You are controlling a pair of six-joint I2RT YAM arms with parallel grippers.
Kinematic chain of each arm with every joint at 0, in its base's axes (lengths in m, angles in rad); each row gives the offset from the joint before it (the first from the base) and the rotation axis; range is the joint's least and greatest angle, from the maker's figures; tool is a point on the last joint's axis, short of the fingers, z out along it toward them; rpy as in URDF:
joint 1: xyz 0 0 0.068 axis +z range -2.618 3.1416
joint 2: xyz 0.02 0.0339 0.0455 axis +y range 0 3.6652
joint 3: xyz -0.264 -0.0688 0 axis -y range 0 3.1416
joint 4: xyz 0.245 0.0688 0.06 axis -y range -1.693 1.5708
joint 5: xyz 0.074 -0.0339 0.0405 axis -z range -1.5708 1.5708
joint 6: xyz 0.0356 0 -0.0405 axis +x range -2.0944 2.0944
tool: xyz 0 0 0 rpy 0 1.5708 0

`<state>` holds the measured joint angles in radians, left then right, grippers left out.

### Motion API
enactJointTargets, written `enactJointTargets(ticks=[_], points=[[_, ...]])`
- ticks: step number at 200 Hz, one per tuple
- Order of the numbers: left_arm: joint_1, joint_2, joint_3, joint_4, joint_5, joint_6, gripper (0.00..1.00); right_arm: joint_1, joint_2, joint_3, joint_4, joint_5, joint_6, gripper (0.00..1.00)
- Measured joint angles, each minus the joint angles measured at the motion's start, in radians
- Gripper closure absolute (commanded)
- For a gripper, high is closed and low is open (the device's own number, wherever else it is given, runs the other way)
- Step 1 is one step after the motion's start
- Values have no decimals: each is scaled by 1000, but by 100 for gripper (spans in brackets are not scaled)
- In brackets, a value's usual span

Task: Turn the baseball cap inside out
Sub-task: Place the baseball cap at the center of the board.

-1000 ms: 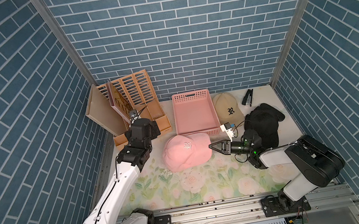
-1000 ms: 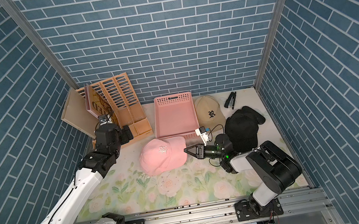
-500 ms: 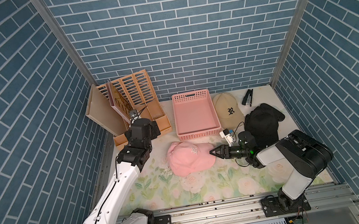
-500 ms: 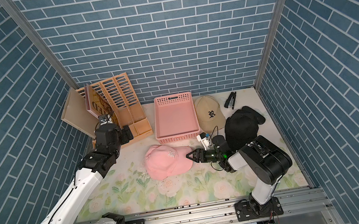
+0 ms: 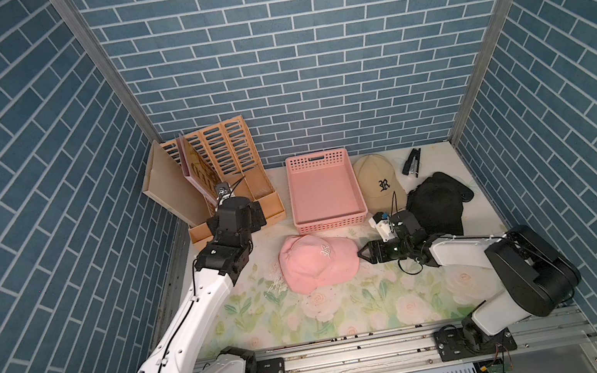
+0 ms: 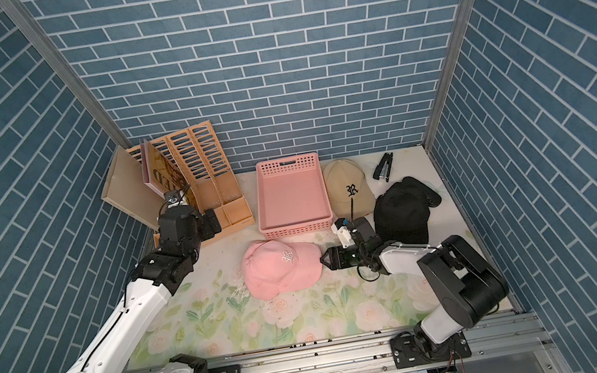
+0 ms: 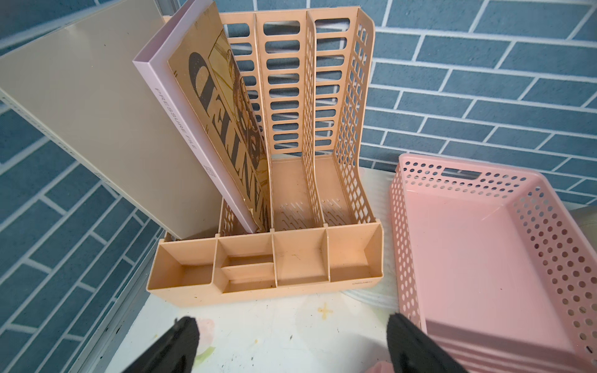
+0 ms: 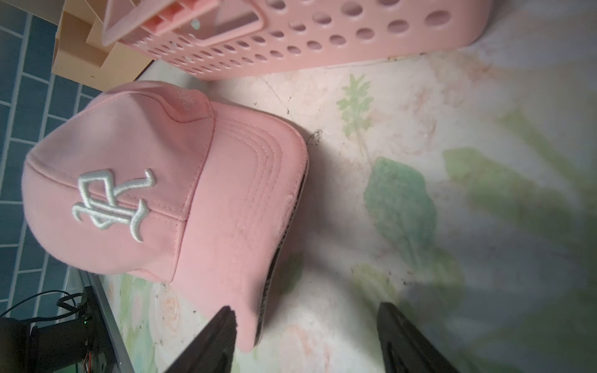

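The spine of the lilac folder reads "PRESSURE FILE". A white gothic "R" is stitched on the pink cap, and a black one on the tan cap, at one o'clock from it. On the gold booklet, big letters end in "ED".

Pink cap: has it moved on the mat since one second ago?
Yes. The pink cap has shifted slightly toward the front rail, away from the near wall of the pink basket.

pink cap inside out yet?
No: in the right wrist view the pink cap shows its outer fabric, with the embroidered white logo on the crown facing outward.
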<state>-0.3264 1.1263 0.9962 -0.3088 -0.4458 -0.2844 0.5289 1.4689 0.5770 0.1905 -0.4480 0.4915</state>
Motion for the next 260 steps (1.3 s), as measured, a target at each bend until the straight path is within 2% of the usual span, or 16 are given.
enactJointTargets(ticks=[30, 64, 85, 96, 122, 149, 186, 223, 260], points=[[0, 0, 0, 0, 2, 0, 5, 0, -27, 25, -12, -15, -3, 28], [0, 0, 0, 0, 4, 1, 5, 0, 58, 16, 24, -52, 0, 29], [0, 0, 0, -1, 5, 1, 5, 0, 95, -11, 86, -87, 14, 34], [0, 0, 0, -1, 6, 1, 5, 6, 112, -23, 136, -109, 33, 42], [1, 0, 0, -1, 14, 1, 5, 26, 149, -37, 280, -154, 105, 78], [1, 0, 0, 0, 23, 0, 5, 31, 161, -82, 488, -225, 217, 100], [1, 3, 2, 0, 32, 0, 5, -21, 160, -171, 789, -332, 367, 100], [1, 13, 6, 0, 47, -2, 5, -63, 195, -270, 1155, -390, 579, 100], [1, 16, 9, 3, 55, -9, 5, -67, 215, -279, 1318, -407, 715, 100]])
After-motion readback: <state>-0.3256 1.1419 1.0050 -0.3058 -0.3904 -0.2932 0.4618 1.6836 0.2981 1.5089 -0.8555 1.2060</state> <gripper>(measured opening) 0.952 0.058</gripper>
